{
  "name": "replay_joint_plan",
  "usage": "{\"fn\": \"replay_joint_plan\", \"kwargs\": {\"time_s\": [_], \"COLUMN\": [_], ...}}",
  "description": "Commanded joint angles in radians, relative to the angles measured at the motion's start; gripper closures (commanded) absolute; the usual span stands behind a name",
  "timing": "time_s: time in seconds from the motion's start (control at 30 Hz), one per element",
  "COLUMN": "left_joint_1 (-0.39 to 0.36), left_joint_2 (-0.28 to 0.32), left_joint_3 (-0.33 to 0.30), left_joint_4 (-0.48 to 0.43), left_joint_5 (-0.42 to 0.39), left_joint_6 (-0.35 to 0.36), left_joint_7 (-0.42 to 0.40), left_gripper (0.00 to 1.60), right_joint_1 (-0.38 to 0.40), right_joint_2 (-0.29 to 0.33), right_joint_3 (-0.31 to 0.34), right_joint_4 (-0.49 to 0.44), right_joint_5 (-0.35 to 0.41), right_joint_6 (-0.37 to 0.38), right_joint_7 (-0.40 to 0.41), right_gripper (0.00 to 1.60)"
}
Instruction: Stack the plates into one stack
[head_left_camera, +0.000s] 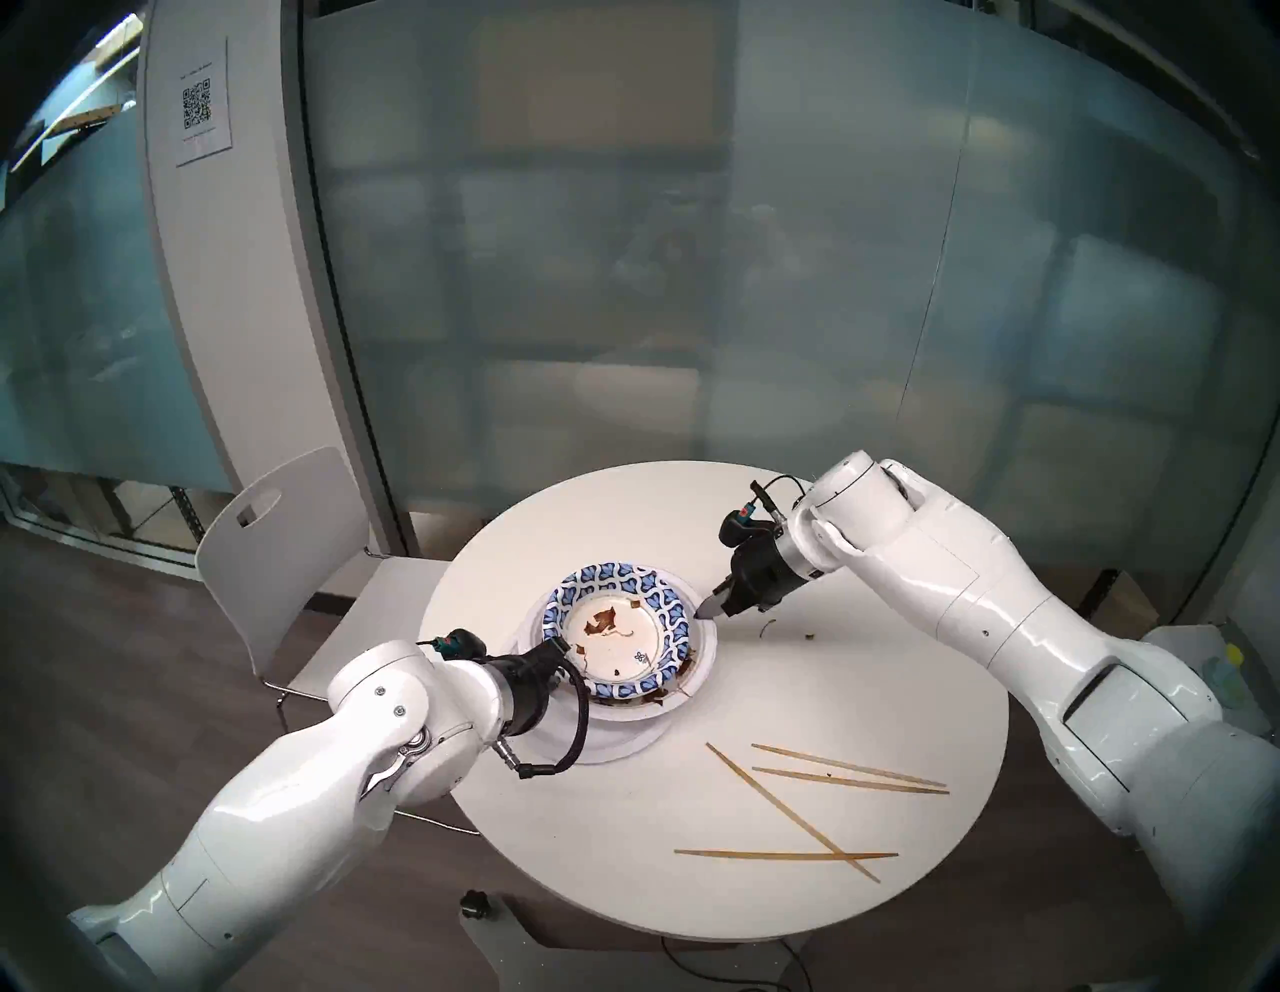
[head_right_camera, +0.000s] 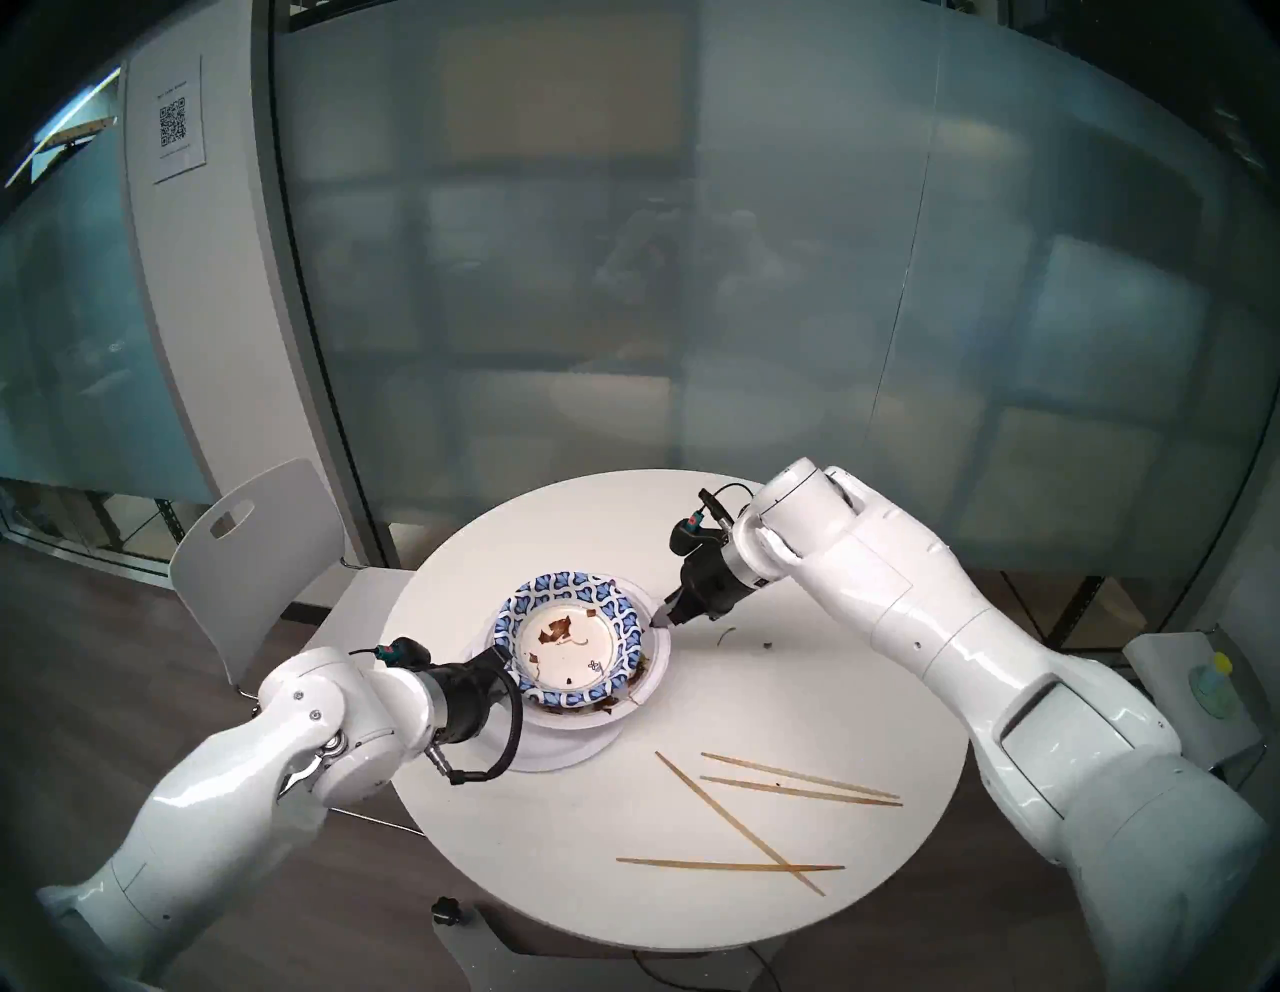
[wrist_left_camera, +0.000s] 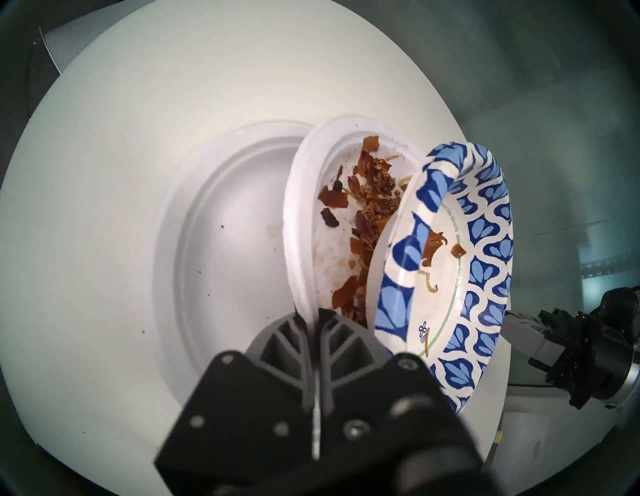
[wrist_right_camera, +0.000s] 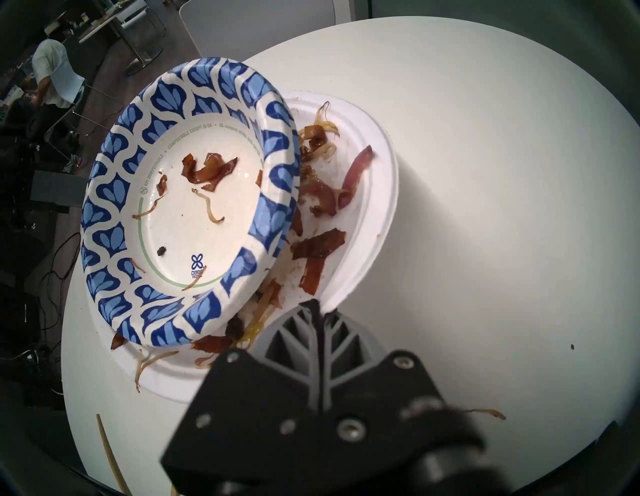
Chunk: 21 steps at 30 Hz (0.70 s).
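Left wrist view had our left hand (wrist_left_camera: 313, 313) and right hand (wrist_right_camera: 320, 306) pinched shut on the soiled white paper plate (wrist_left_camera: 298, 207), blue-patterned paper plate (wrist_left_camera: 446, 263) riding inside, above the bare white plate (wrist_left_camera: 207, 214) on the worktop (wrist_left_camera: 104, 173). We reckoned: lower level, centred.

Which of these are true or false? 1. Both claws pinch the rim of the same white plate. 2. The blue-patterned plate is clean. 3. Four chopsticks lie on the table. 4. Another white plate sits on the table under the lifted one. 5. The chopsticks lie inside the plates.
1. True: the left gripper and the right gripper each pinch the upper white plate at opposite edges.
2. False: the blue-patterned plate holds brown food scraps.
3. True: four chopsticks lie on the table.
4. True: a lower white plate rests on the table beneath.
5. False: they lie on the table beside the plates.
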<state>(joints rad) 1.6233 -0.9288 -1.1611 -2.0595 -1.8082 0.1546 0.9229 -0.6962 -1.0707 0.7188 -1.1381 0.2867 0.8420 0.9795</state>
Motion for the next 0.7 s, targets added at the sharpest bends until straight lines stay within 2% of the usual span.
{"fn": "replay_joint_plan", "kwargs": {"time_s": [0.0, 0.4, 0.67], "left_joint_1": [0.03, 0.109, 0.132], "left_joint_2": [0.044, 0.097, 0.113], "left_joint_3": [-0.054, -0.11, -0.117], "left_joint_4": [0.0, -0.003, -0.004], "left_joint_5": [-0.012, -0.055, -0.065], "left_joint_6": [-0.003, 0.0, 0.004], "left_joint_7": [-0.035, -0.087, -0.119], "left_gripper": [1.6, 1.6, 1.6], "right_joint_1": [0.093, 0.152, 0.174], "right_joint_2": [-0.081, -0.166, -0.196], "right_joint_3": [-0.022, -0.094, -0.134], "right_joint_4": [0.061, 0.212, 0.291], "right_joint_5": [-0.002, -0.014, -0.016], "right_joint_6": [-0.038, -0.104, -0.148], "right_joint_7": [0.053, 0.125, 0.18], "right_gripper": [1.6, 1.6, 1.6]}}
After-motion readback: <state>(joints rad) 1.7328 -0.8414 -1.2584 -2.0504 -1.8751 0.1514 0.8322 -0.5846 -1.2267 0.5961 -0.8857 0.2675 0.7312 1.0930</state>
